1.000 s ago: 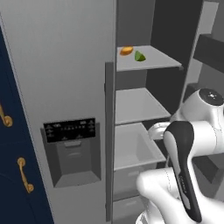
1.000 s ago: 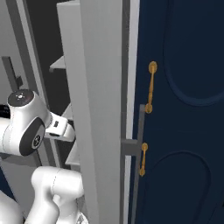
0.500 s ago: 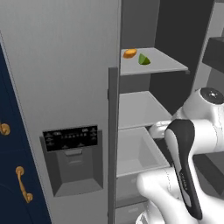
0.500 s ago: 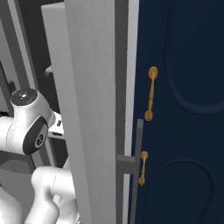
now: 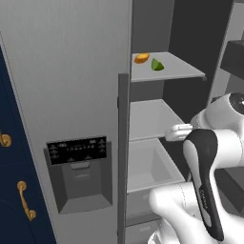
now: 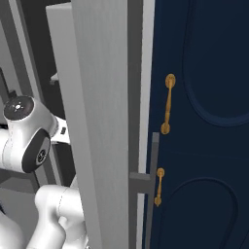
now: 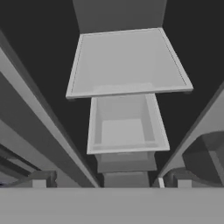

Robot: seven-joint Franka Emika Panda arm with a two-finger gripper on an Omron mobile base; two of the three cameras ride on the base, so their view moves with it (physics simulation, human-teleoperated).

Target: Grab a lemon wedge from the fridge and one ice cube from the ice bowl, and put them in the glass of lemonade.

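We see our gripper (image 7: 111, 183) with its fingers spread wide, holding nothing, facing a bare shelf (image 7: 131, 63) and a drawer (image 7: 126, 127) inside the open fridge (image 5: 71, 71). The green lemon wedge (image 5: 157, 65) lies beside an orange piece (image 5: 141, 58) on the top shelf (image 5: 183, 71), above our arm; the fridge door (image 6: 99, 121) stands alongside, by the navy cabinet (image 6: 204, 97).

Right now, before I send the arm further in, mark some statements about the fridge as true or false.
1. The fridge compartment on the right stands open. True.
2. The green wedge lies on the top shelf. True.
3. An orange piece sits in the drawer. False: it lies on the top shelf beside the green wedge.
4. The control panel is white. False: it is black.
5. The fingers grip the wedge. False: they hold nothing.
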